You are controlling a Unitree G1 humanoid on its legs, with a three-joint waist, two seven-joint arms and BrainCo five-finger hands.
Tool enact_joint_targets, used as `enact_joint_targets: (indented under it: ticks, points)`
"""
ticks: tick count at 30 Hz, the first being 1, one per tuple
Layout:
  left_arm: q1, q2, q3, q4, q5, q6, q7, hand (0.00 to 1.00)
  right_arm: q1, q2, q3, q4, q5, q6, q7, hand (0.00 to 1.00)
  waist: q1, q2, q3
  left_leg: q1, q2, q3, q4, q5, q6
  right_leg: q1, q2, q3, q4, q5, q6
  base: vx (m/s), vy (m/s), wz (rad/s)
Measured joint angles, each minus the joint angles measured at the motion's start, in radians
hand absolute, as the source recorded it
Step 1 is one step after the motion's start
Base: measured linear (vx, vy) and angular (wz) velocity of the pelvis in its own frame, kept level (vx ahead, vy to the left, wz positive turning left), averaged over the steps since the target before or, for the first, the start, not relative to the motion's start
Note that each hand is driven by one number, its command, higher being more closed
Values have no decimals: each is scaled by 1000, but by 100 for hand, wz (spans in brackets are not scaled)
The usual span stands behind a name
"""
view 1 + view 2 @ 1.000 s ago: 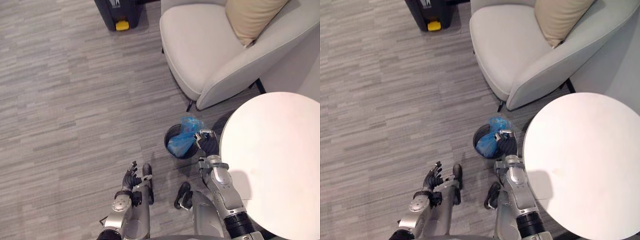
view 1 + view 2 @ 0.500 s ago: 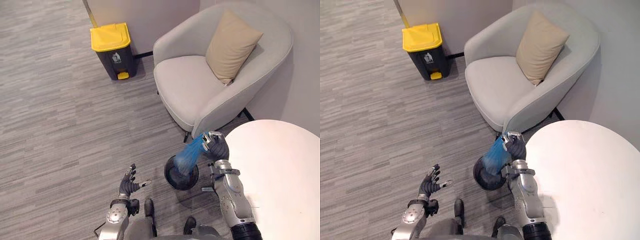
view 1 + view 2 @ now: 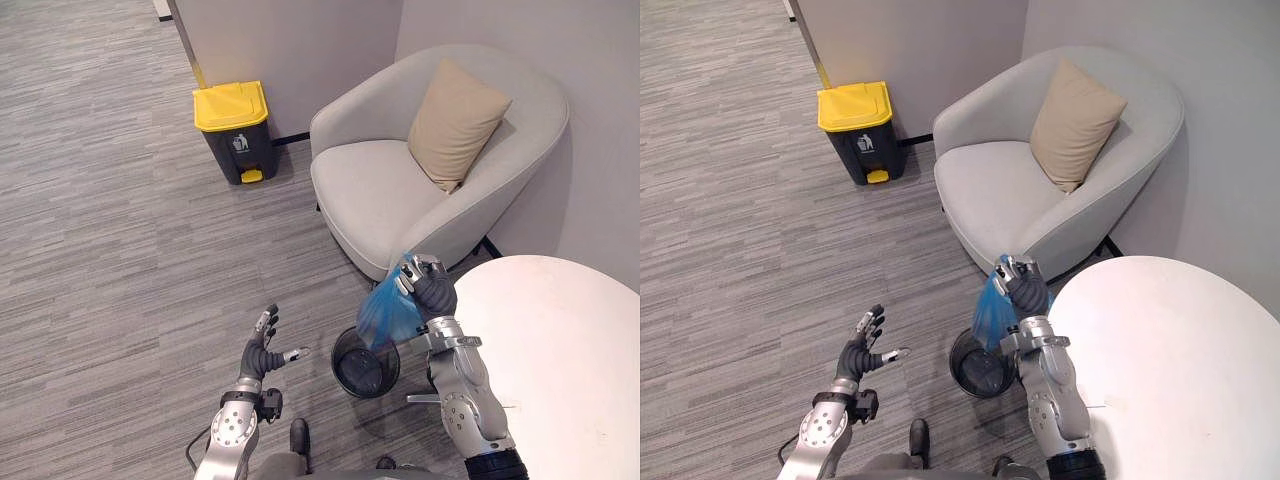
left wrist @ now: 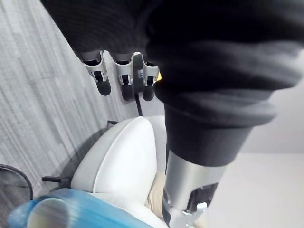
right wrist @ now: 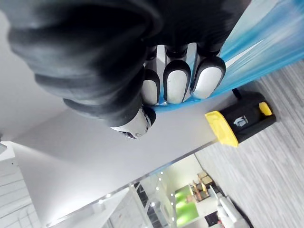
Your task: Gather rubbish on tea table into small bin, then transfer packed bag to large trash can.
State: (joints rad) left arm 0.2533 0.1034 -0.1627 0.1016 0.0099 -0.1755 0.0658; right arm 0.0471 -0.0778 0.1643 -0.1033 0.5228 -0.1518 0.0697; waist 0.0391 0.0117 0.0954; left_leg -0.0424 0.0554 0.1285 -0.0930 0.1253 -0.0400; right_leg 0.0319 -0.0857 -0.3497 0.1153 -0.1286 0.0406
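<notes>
- Where the blue bag (image 3: 388,315) hangs, it is directly above the small bin (image 3: 365,375), with its bottom looking clear of the rim, or very nearly so.
- The right robot hand (image 3: 428,290) is above the small bin too. Its fingers are curled tight round the bunched neck of the bag, and the right wrist view shows blue film pinched under the dark fingertips.
- The left robot hand (image 3: 262,352) is near the small bin on the robot's left, with its fingers spread and nothing in it.
- The table (image 3: 560,370) is just beside the small bin on the robot's right, and its top looks bare.
- The large trash can (image 3: 232,130), yellow-lidded, is well apart from the small bin, across the floor by the wall. The armchair (image 3: 390,190) stands just behind the small bin.
- Handling, as I judge it: thin plastic film, soft and light, liable to swing once carried.
- It is likely slippery between smooth fingertips, and easy to tear on a hard edge.
- The gathered neck is the place to hold it, since that keeps the mouth closed. Gripping the belly would only squash the contents.
- The lid of the large trash can is shut — it would need raising first.
</notes>
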Motion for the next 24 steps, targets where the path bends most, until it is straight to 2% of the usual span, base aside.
enact_joint_targets:
  ticks: [7,14,24]
  points:
    - [-41,30,-44,-87,82,-11,-1,0,-25,-59,50,0,40,1,42,100,-4,6,-34,8,0,-3,-1,0,0,1,1,6,-1,1,-1,0,0,0]
    - [-107,78,-75,-103,121,-29,-8,0,-85,-71,98,0,98,5,75,100,-22,6,-39,20,-1,-3,-1,0,0,11,1,16,-8,11,-3,-22,10,-4]
    - [-149,94,-147,-101,184,-29,-21,0,-154,-74,230,0,203,6,110,100,-24,7,-49,23,-1,-3,-2,3,4,14,4,22,-16,19,-2,-6,3,-1]
